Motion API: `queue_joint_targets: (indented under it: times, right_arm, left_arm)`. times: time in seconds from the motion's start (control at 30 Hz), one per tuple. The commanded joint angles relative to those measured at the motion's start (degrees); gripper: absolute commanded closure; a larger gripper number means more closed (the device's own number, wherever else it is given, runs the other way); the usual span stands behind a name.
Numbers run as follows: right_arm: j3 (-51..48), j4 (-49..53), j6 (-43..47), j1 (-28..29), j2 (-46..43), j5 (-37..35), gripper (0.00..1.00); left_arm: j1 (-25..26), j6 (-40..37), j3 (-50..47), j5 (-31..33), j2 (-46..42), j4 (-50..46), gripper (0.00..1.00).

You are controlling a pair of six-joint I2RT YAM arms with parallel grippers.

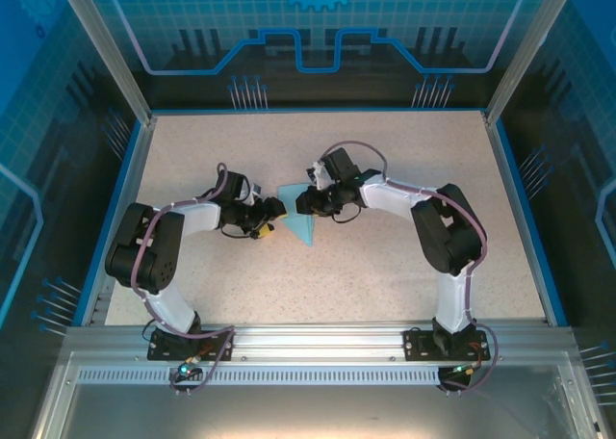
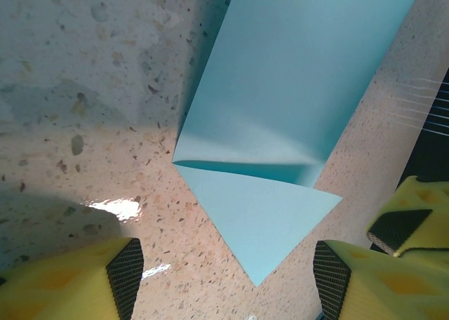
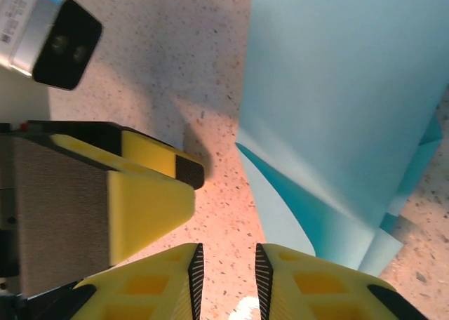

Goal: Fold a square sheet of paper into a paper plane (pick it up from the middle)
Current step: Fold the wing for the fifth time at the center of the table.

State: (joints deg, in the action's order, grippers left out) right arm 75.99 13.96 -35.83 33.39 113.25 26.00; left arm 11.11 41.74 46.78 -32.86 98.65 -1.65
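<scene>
The sheet (image 1: 296, 222) lay on the table (image 1: 385, 285), partly folded; most folds seemingly remained. Beside it the left gripper (image 2: 224, 278) gaped empty, the right gripper (image 3: 226, 264) barely parted, holding nothing.

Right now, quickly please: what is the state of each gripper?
Left gripper: open wide, holding nothing.
Right gripper: open by a narrow gap, holding nothing.

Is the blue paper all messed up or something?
A little. The blue paper is not lying flat on the table: its upper layer puffs up at the fold, leaving a shadowed gap over the pointed flap below. I see no tears, and nothing else looks odd.
</scene>
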Motion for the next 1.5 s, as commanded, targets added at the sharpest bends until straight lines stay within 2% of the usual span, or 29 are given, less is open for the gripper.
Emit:
queue_joint_targets:
  times: [0.0, 0.47, 0.97, 1.47]
  right_arm:
    - [1.95, 3.43, 1.82, 0.45, 2.12, -1.56, 0.71]
    - [1.88, 4.78, 2.18, 0.14, 4.61, -4.26, 0.71]
    - [-1.00, 2.45, -1.59, -1.82, 6.36, -3.98, 0.73]
    - [-3.39, -0.42, -4.33, -3.02, 6.81, -1.39, 0.73]
  left_arm:
    - [0.57, 0.37, 1.36, -0.81, 0.83, 0.00, 0.31]
    - [1.68, 0.83, 2.45, -1.94, 2.08, 0.57, 0.31]
    - [2.68, 1.77, 3.38, -3.43, 3.90, 2.33, 0.32]
    - [3.47, 3.36, 5.59, -4.45, 6.94, 4.51, 0.40]
